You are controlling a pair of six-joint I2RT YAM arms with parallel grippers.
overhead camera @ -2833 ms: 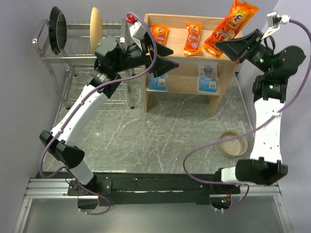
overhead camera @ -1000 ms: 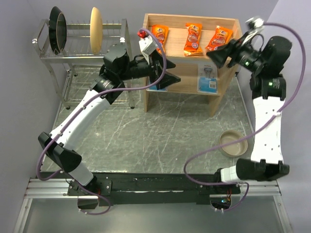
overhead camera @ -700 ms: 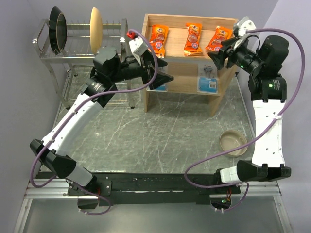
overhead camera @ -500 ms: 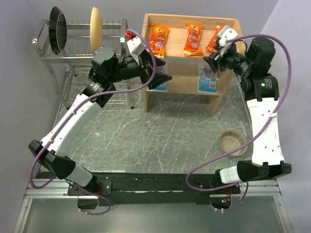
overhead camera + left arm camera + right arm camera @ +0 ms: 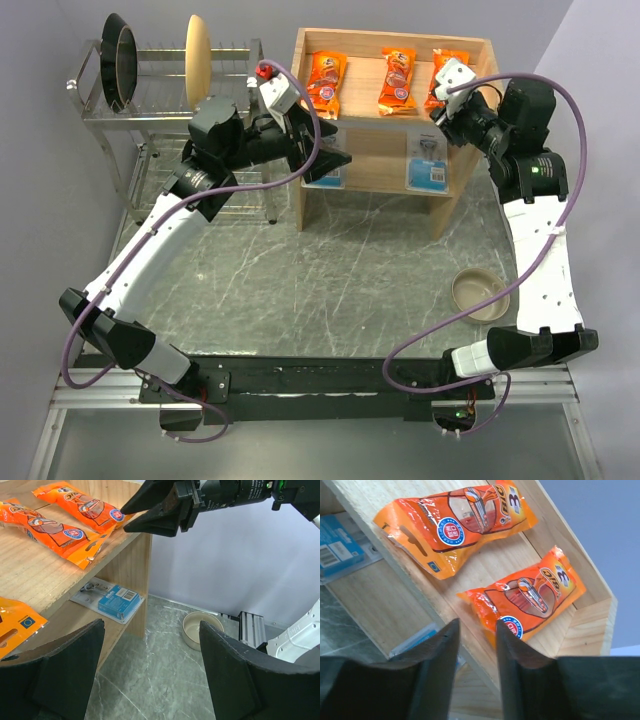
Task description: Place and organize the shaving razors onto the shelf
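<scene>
Three orange razor packets lie in a row on the top tier of the wooden shelf (image 5: 372, 150): left (image 5: 327, 80), middle (image 5: 397, 79) and right (image 5: 441, 70), the right one partly hidden by my right arm. Two blue-and-white cards sit on the lower tier, the left card (image 5: 322, 176) and the right card (image 5: 432, 165). My right gripper (image 5: 441, 106) hovers at the shelf's front right edge; in the right wrist view it (image 5: 476, 625) is slightly open and empty, just short of the nearest packet (image 5: 530, 595). My left gripper (image 5: 335, 150) is wide open and empty before the shelf's left side (image 5: 150, 630).
A chrome dish rack (image 5: 165, 110) with a black pan (image 5: 118, 62) and a beige plate (image 5: 196, 58) stands left of the shelf. A beige bowl (image 5: 480, 294) sits on the marble table at the right and also shows in the left wrist view (image 5: 202, 630).
My right gripper carried the third orange packet down onto the top tier's right end, let it go and shifted left. My left arm drew back a little.
</scene>
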